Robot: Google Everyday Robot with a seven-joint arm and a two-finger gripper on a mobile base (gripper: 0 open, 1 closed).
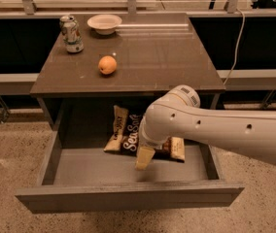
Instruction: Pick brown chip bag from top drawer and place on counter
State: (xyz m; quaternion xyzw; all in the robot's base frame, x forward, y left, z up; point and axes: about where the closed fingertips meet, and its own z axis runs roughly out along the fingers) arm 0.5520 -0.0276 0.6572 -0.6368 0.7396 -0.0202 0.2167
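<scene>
I am on the reaching step, my claw [144, 159] low in the middle of the frame by the brown chip bag [128, 137] at the back of the top drawer [128, 200] (wide or narrow, I cannot tell), so next I think I must grab it for the counter [147, 57].

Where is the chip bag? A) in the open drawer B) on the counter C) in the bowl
A: the chip bag lies at the back of the drawer, and the gripper hangs inside the drawer by the bag's front edge.
</scene>
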